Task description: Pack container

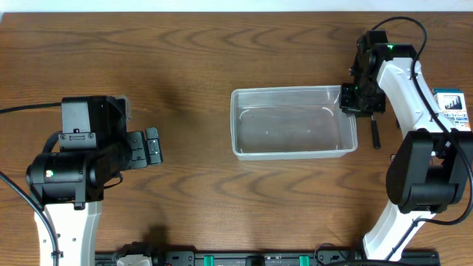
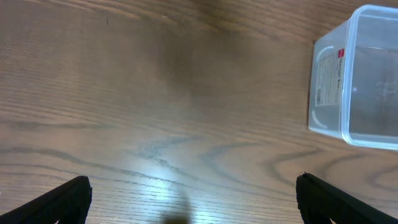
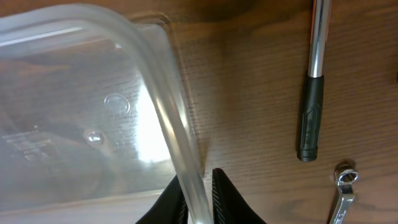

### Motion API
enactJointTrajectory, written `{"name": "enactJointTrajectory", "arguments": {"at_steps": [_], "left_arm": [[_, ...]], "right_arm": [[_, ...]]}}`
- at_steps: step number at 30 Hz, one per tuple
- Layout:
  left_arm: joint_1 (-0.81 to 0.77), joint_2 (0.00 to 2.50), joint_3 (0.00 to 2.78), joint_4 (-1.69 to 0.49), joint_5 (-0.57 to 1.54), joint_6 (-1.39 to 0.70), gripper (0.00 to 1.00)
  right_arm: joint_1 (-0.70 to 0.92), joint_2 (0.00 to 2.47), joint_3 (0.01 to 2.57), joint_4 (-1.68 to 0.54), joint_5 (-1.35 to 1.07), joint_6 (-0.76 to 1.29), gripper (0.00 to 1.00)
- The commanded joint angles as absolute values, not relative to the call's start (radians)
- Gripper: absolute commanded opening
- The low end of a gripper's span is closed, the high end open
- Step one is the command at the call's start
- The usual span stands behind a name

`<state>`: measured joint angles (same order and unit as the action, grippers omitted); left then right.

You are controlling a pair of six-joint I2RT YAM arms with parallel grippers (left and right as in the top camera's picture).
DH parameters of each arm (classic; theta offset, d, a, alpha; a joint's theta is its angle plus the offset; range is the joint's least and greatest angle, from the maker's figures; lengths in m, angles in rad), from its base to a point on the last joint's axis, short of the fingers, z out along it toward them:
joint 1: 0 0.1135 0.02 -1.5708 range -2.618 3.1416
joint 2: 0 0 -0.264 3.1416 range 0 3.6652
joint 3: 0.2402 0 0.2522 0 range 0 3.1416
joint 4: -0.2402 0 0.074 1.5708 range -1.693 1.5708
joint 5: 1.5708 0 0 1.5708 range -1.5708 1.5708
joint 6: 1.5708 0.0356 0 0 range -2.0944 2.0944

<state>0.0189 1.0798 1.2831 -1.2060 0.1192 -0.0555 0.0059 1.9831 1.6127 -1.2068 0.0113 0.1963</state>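
One wall of the tub (image 1: 292,125) is clamped in the right jaws — best slid level, slowly; left jaws gape, empty.

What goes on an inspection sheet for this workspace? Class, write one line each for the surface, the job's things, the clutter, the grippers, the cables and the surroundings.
Surface: brown wood-grain table, bare on its left half.
Job's things: clear container, upright, right of centre, looks empty.
Clutter: black-handled tool with a metal shaft and a wrench lie on the table beside the container, apart from it; a blue and white box sits at the right edge.
Grippers: left gripper open, holding nothing; right gripper closed on the container's rim.
Cables: black cables loop off the right arm; another runs off the left edge.
Surroundings: black rail along the near edge.
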Motion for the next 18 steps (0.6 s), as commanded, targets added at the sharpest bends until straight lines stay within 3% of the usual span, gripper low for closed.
{"name": "enactJointTrajectory", "arguments": {"at_steps": [1, 18], "left_arm": [[0.024, 1.077, 1.296, -1.207, 0.103, -0.064, 0.98], [0.024, 1.077, 1.296, -1.207, 0.103, -0.064, 0.98]], "right_arm": [[0.014, 1.983, 1.607, -1.205, 0.026, 0.233, 0.14], [0.014, 1.982, 1.607, -1.198, 0.026, 0.073, 0.15]]}}
